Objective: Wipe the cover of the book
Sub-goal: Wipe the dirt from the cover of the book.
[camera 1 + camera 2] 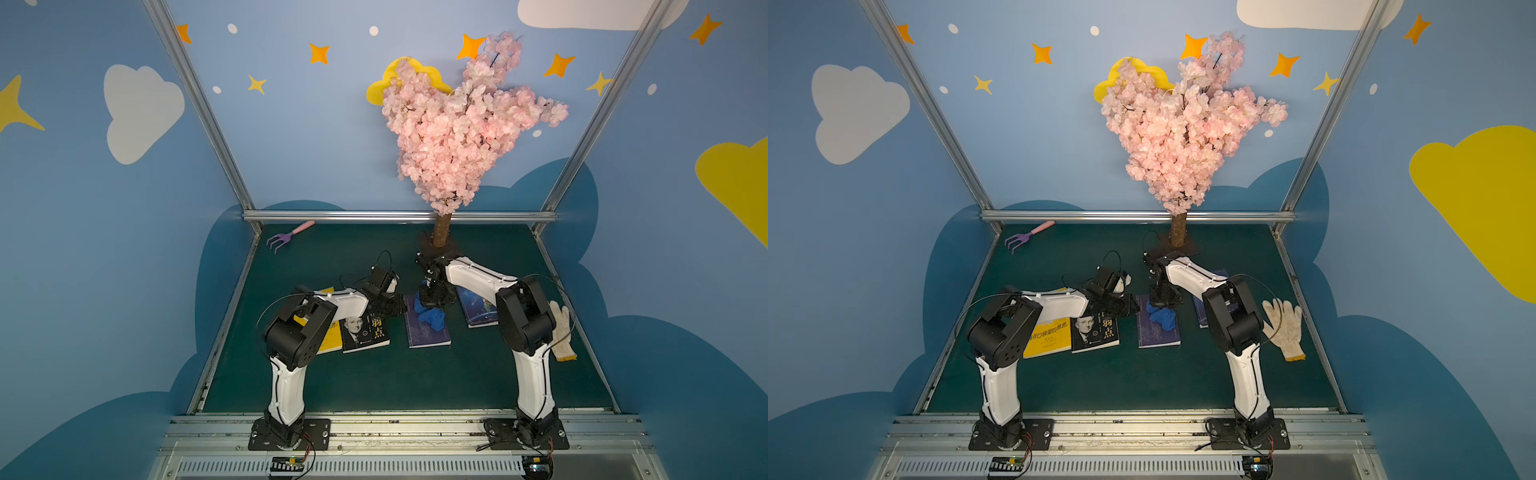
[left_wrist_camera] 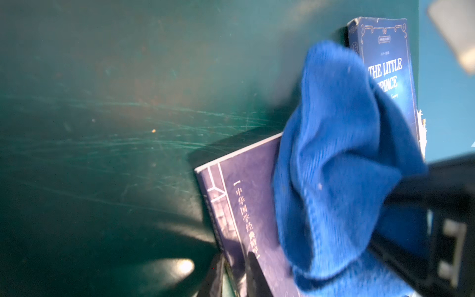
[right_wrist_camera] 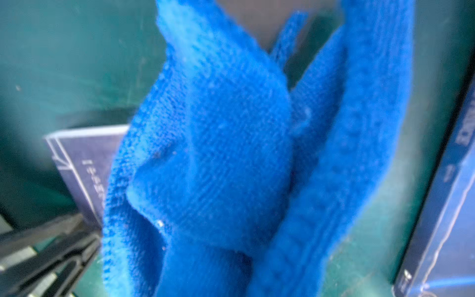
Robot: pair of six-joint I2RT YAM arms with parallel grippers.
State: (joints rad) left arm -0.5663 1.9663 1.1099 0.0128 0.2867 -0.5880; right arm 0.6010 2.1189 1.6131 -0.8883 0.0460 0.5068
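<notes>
Bunching softly, fuzzy blue cloth (image 1: 430,318) drapes over rectangular purple book (image 1: 428,337).

**Front strip open, middle row crowded**

The bench (image 1: 374,382) is bare along its front edge, between the arm bases. A row crosses the middle: yellow book (image 1: 1046,338), black book (image 1: 365,332), purple book (image 1: 428,334) and blue book (image 1: 478,311), with narrow gaps either side of the purple one. The left gripper (image 1: 395,305) clamps the purple book's far left corner. The right gripper (image 1: 432,297), closed on the blue cloth (image 1: 430,316), hangs over its far end. A glove (image 1: 561,332) lies by the right edge, a rake (image 1: 286,237) in the far left corner, and a tree trunk (image 1: 441,230) at the far edge.
</notes>
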